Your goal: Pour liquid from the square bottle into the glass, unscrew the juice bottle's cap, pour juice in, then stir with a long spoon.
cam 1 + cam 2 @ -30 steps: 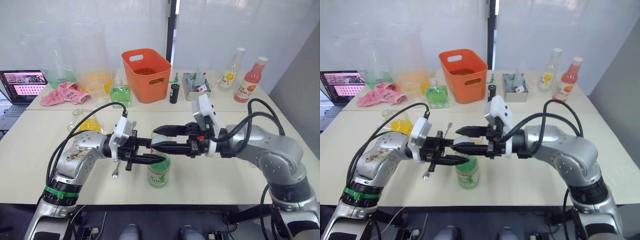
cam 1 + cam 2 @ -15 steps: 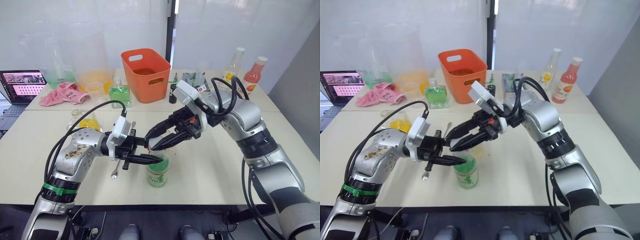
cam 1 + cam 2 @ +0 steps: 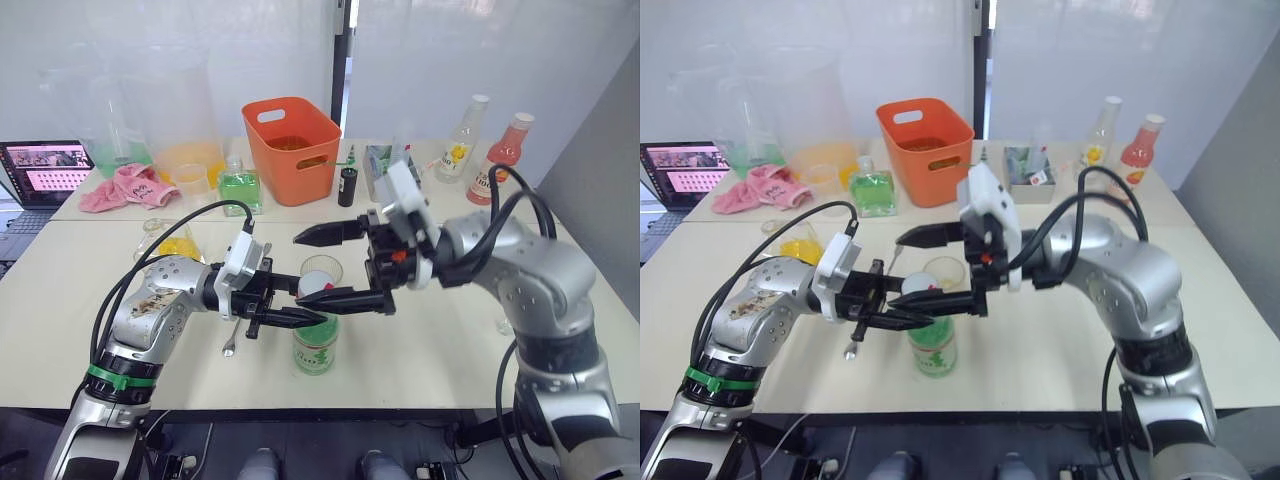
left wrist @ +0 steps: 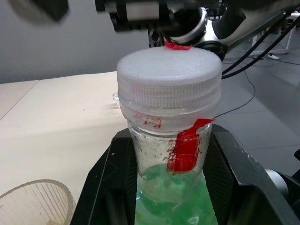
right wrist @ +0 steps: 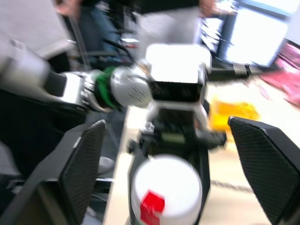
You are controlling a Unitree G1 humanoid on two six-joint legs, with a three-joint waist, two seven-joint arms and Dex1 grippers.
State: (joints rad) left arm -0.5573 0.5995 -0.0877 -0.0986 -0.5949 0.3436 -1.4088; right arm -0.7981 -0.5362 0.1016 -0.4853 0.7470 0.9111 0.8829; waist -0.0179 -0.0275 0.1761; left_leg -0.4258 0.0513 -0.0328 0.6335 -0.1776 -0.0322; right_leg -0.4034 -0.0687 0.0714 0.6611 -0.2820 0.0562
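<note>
Right hand (image 3: pixel 330 266) has rolled back level since a moment ago, fingers now spread wide, one above and one below the cap (image 3: pixel 312 285), holding nothing. Bench (image 3: pixel 450 330) carries juice bottle (image 3: pixel 316 345) upright near front edge. Left hand (image 3: pixel 300 306) clamped on its neck. Glass (image 3: pixel 322 270) just behind.

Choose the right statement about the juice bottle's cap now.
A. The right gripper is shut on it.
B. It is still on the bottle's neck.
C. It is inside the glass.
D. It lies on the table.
B: the cap sits on the juice bottle, whose neck the left gripper clamps, while the right gripper is open around it.
</note>
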